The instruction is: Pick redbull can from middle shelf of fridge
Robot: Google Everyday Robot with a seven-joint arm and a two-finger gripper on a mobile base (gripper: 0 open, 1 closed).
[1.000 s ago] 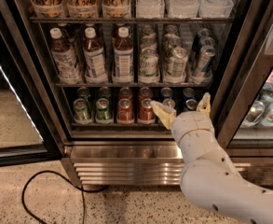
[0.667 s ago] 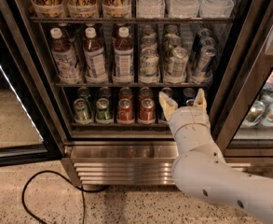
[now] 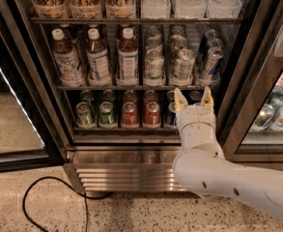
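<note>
The gripper (image 3: 193,98) hangs in front of the fridge (image 3: 124,170) at the right end of the lower rack of short cans (image 3: 130,115), its two pale fingers (image 3: 179,99) pointing up, with the jaws partly closed and empty. The redbull can (image 3: 210,63) stands at the right end of the middle shelf (image 3: 107,87), just above the gripper and apart from it. Pale tall cans (image 3: 154,65) stand to its left and brown bottles (image 3: 97,57) further left.
</note>
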